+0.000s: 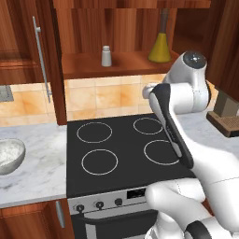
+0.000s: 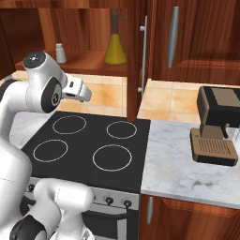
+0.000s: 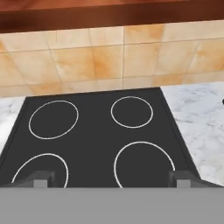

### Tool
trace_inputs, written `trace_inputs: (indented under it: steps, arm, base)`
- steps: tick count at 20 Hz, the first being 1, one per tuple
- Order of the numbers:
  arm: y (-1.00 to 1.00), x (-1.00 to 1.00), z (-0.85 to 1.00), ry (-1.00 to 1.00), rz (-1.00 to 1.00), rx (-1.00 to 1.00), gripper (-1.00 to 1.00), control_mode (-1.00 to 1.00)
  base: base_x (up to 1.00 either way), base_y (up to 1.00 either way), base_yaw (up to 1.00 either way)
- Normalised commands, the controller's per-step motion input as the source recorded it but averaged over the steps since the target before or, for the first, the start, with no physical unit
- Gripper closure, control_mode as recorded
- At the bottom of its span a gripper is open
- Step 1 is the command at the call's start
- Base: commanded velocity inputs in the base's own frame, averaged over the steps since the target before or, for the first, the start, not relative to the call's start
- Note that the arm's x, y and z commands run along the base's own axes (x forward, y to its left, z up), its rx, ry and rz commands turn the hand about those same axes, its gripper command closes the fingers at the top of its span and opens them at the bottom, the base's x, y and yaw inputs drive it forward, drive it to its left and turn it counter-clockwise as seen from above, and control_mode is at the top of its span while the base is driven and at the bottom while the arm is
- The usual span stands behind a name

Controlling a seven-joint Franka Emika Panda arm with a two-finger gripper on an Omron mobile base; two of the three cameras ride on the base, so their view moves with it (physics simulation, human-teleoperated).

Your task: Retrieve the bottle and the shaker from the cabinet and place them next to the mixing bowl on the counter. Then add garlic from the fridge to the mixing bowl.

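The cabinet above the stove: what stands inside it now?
Inside the open cabinet stand the shaker and, to its right, the bottle, both upright on the shelf. The bottle's top is hidden by the cabinet's upper edge.

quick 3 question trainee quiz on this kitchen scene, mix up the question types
1. True or false: the bottle and the shaker stand on the cabinet shelf.
2. The mixing bowl sits on the counter on which side of the stovetop in the left base view? A left, B right.
3. Fill in: the tool is ____ and holds nothing.

Key: 1 true; 2 A; 3 open.
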Motion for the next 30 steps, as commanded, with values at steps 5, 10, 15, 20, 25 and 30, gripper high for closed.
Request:
trace_inputs:
  steps: [5,10,15,20,25,30]
  arm:
    - [-0.05,-0.43,0.6,-0.2,-0.16,-0.01,-1.0,-1.0]
    - [-0.16,-0.04,0.59,-0.19,-0.18,-0.05,-1.0,-1.0]
    - [-0.1,0.26,0.67,-0.17,-0.09,-0.1,-1.0,-1.0]
    - [-0.02,0.46,0.54,-0.14,0.0,-0.03,-1.0,-1.0]
    - [-0.22,0.33,0.0,0.0,-0.05,0.02,-1.0,-1.0]
    - [-0.35,0.87,0.01,0.0,0.13,0.0,-1.0,-1.0]
  base:
    - [0.0,0.0,0.0]
    - [0.0,0.0,0.0]
    - [0.0,0.0,0.0]
    - [0.0,0.0,0.0]
    - [0.0,0.0,0.0]
    - [0.0,0.0,0.0]
